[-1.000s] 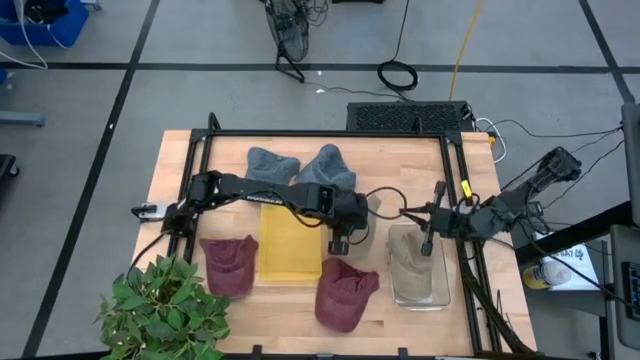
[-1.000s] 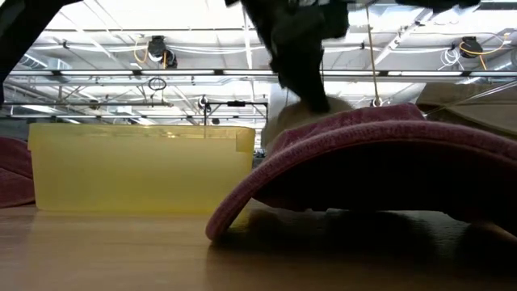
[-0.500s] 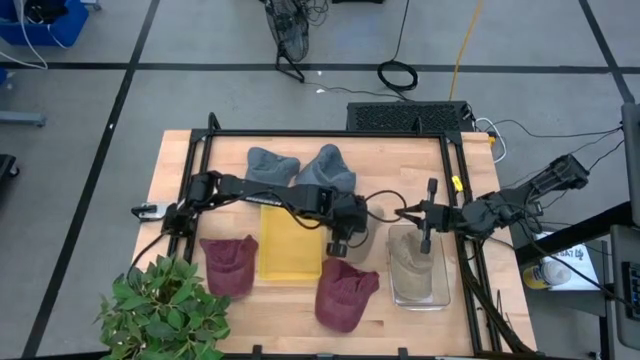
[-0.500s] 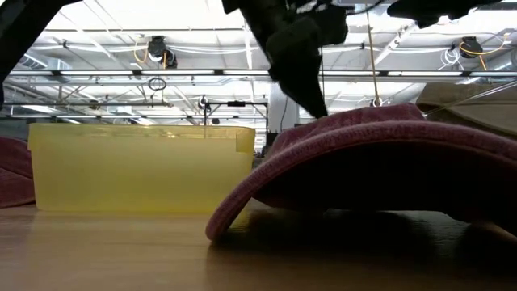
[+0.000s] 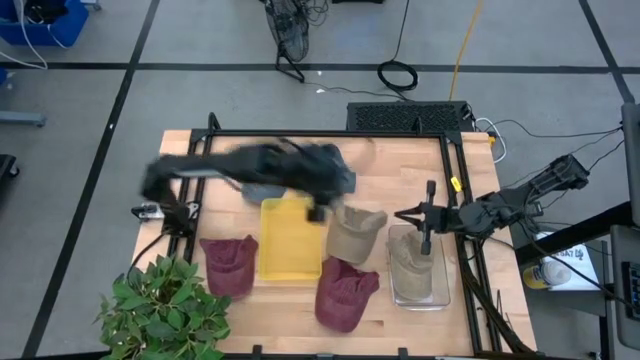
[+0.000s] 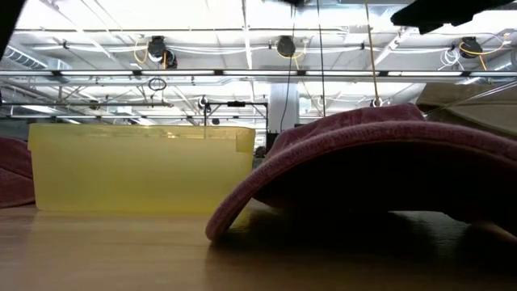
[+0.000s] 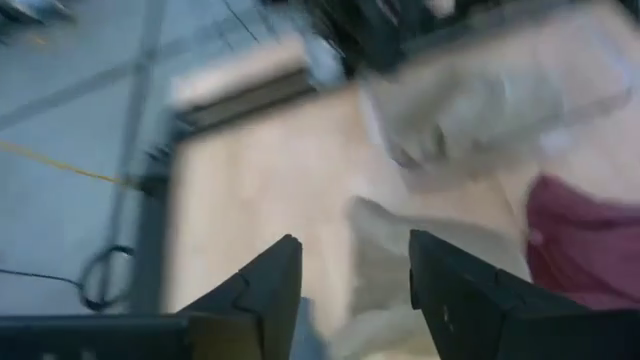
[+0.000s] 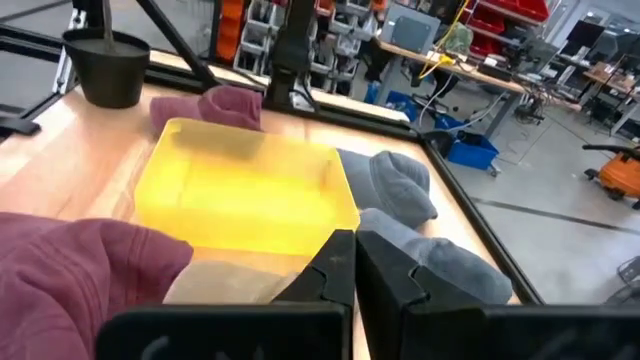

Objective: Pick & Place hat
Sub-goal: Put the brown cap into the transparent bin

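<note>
A beige hat lies on the table between the yellow tray and the clear container, which holds another beige hat. My left gripper is open and blurred with motion, just off the loose hat's left side, over the tray's far corner. Its wrist view shows the beige hat beyond the spread fingers. My right gripper is shut and hovers by the container's far edge; the right wrist view also shows my right gripper shut.
Two maroon hats lie near the front edge; one of them fills the low view. Two grey hats sit at the back. A potted plant stands at the front left corner.
My left gripper has opened and let go of the beige hat. It has swung fast up and back toward the table's left and far side. The hat now lies uncovered on the table beside the tray. My right gripper has barely moved.
</note>
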Controlling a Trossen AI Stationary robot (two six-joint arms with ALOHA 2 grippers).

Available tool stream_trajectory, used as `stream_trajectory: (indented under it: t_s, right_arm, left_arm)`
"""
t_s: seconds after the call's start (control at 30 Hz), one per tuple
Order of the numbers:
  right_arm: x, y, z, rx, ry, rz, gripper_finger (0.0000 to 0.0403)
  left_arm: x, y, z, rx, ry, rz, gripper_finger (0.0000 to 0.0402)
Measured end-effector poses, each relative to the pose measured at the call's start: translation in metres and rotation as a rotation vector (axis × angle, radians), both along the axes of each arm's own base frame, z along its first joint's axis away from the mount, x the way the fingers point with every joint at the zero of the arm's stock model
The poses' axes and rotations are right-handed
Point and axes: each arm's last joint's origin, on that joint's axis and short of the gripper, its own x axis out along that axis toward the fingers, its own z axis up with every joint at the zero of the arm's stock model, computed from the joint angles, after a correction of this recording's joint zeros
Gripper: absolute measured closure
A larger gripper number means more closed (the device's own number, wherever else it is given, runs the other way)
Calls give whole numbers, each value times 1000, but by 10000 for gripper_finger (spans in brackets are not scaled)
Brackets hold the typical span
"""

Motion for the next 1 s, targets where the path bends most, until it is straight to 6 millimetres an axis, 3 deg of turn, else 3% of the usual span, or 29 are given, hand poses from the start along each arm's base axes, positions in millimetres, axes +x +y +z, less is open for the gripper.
stream_trajectory:
  t_s: [0.1, 0.17, 0.37, 0.5, 0.73, 0.87, 1.0]
  right_arm:
    - [0, 0, -4, -10, 13, 1, 403]
    - [0, 0, -8, -25, 24, 4, 403]
    - [0, 0, -10, -34, 39, 5, 403]
    - [1, 0, -6, -50, 9, 11, 403]
    - [6, -8, 4, -27, -85, -49, 403]
    - [10, -24, 29, 74, -70, -107, 403]
    - [28, -41, 53, 131, 51, -139, 403]
  left_arm:
    - [-54, 18, 41, -42, -124, 24, 242]
    - [-88, 26, 51, -73, -161, 49, 267]
    - [-176, 34, 36, -109, -313, 142, 381]
    - [-219, 30, 9, -139, -459, 140, 391]
    - [-257, 21, -62, -192, -502, 115, 394]
    - [-262, 20, -104, -221, -542, 123, 397]
    - [-260, 20, -143, -245, -582, 127, 382]
